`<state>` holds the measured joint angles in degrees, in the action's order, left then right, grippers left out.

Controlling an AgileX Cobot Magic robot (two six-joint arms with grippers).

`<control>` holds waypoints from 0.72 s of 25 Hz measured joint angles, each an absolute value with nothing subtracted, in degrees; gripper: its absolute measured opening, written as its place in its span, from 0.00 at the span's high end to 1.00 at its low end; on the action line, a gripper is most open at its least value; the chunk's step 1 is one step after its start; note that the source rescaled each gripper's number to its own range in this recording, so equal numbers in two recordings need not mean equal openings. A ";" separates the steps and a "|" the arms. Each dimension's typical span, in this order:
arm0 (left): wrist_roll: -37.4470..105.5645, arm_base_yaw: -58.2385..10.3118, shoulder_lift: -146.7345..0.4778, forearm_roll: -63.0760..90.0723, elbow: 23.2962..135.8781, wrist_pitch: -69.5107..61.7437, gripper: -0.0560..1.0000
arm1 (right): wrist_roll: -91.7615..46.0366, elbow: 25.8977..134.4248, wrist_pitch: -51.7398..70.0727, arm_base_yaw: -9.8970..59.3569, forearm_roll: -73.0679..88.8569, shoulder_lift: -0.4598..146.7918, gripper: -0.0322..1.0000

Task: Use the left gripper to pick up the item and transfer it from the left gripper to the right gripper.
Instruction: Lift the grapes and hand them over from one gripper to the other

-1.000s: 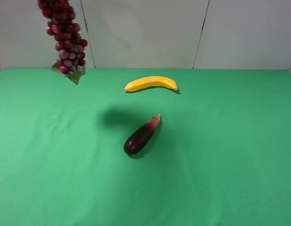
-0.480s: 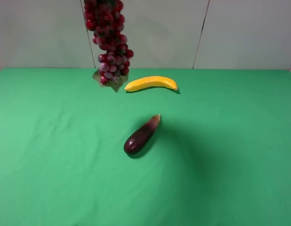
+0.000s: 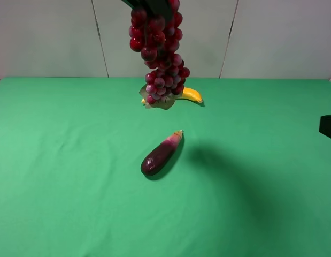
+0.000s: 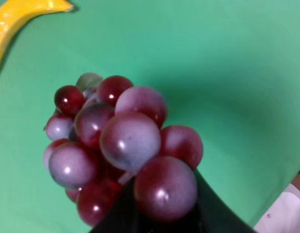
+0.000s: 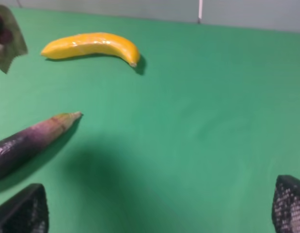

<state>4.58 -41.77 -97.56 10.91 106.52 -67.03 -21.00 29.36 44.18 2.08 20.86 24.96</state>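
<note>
Your left claw is clamped on the top of the grape bunch, which hangs beneath it. Your right claw stands wide and empty, well off to the right.

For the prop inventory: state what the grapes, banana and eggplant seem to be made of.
Grapes: likely plastic, glossy; small sharp highlights on smooth, uniform balls.
Banana: probably plastic or foam, satin; even yellow, soft sheen.
Eggplant: probably plastic, semi-gloss; faint shine on dark skin, material uncertain.
</note>
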 joint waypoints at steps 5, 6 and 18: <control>4.99 -42.24 -97.56 11.93 106.52 -67.03 0.94 | -26.96 29.43 40.00 6.13 23.18 31.17 0.00; 5.10 -42.24 -97.56 12.06 106.52 -67.03 0.94 | -28.17 29.43 38.97 6.98 23.95 32.63 0.00; 6.73 -42.24 -97.56 12.61 106.52 -67.03 0.94 | -44.19 29.43 21.76 18.21 35.23 51.05 0.00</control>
